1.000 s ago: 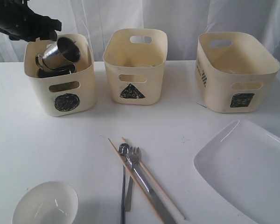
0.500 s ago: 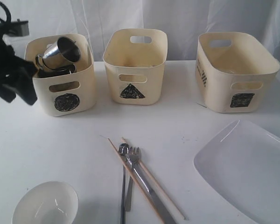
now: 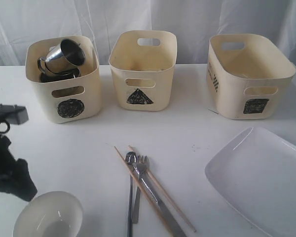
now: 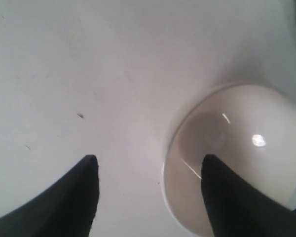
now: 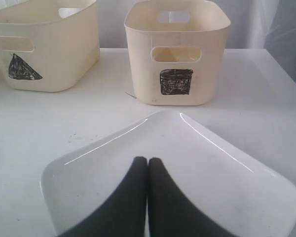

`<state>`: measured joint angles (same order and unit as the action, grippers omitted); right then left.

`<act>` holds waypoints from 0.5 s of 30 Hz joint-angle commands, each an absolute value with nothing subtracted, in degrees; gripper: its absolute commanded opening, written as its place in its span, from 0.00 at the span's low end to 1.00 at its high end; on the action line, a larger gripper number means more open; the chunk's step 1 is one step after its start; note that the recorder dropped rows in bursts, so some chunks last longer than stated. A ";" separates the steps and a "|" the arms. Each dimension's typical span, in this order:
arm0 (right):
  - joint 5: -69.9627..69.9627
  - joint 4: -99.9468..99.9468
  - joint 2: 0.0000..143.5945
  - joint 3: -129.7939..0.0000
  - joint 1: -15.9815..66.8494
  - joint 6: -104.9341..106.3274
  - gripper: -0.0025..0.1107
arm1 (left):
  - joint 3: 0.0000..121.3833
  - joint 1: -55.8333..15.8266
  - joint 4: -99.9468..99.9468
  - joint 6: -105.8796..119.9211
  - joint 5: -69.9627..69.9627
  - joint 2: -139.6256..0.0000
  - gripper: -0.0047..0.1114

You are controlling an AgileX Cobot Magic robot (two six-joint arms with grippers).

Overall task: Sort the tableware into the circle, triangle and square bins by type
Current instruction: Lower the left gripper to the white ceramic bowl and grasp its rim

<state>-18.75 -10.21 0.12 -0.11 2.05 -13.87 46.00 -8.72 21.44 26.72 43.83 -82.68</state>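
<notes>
Left wrist view: left gripper (image 4: 149,158) is spread wide and holding nothing. The white bowl (image 4: 237,148) sits upright on the table (image 4: 89,74). Its near rim falls between my fingers, with one finger (image 4: 227,197) over the bowl's inside and the other over bare table outside it. That lines up well for a rim pinch. I can't tell how much height is left above the rim.

On the exterior view the left arm hangs low at the table's near-left corner, just beside the bowl.

My read on the step: picking up the white bowl. It likely goes to the circle bin (image 3: 44,98), where a steel mug (image 3: 66,54) already lies tilted on top of other steel ware.

Next move as I judge it: drop straight down until the rim is between the pads, close, lift clear, then carry it back to the circle bin. The mug sits high in there, so I need clearance on the way in. A glazed rim could slip, so I'll close firmly and keep it level.

Right gripper (image 5: 148,159) is pressed together and empty, hovering over the plate (image 5: 212,173) in front of the square bin (image 5: 177,103).

The cutlery pile (image 3: 140,173) is untouched at centre. The triangle bin (image 3: 158,94) looks empty.
</notes>
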 commanded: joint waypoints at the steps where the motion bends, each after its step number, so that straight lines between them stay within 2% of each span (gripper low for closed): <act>1: -17.91 -10.25 0.00 0.00 2.21 -13.83 0.02 | 38.73 -8.71 30.96 35.18 36.50 -83.31 0.59; 6: -17.91 -10.25 0.00 0.00 2.21 -13.83 0.02 | 38.18 -8.71 42.01 46.44 35.57 -83.44 0.59; 15: -17.91 -10.25 0.00 0.00 2.21 -13.83 0.02 | 35.74 -8.71 42.28 51.16 34.45 -83.44 0.59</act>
<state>-18.75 -10.21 0.12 -0.11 2.05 -13.87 36.99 -8.72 41.24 49.17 34.71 -83.59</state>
